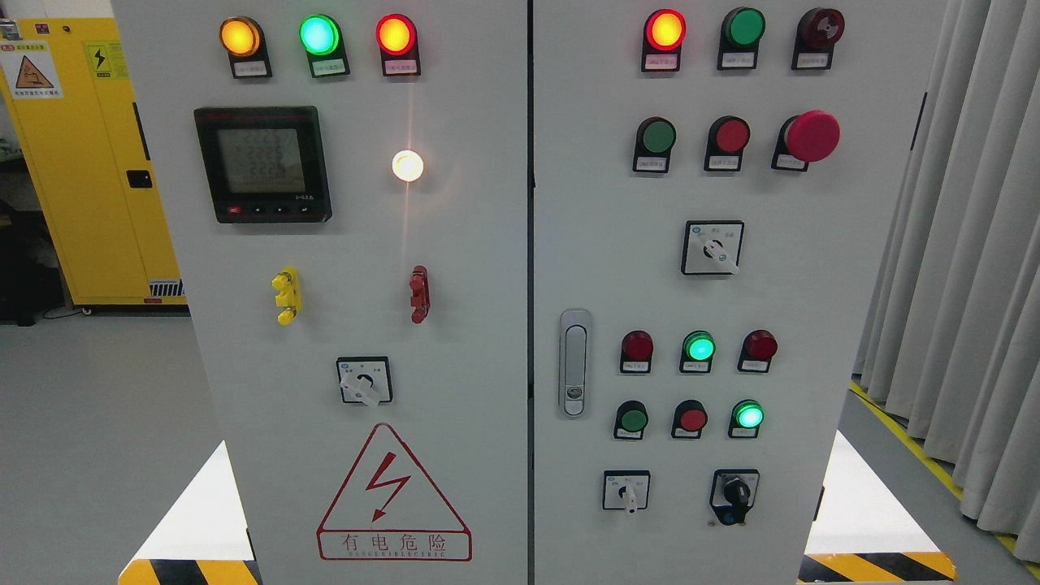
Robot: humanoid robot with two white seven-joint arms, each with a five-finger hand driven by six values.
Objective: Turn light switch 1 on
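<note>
control cabinet [455, 268], warning triangle [393, 494] reading 有电危险

Robot's body out of the head view, no arm or hand at the lower left, the lower right or the bottom edge of the frame; no colours, cables, screws or markings of it to tell

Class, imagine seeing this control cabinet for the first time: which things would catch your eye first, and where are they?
The glaring white lamp at the left door's upper middle stands out first, beside the digital meter. Next come the lit orange, green and red indicator lights along that door's top, then the big red mushroom button on the right door and the red high-voltage warning triangle at lower left.
</note>
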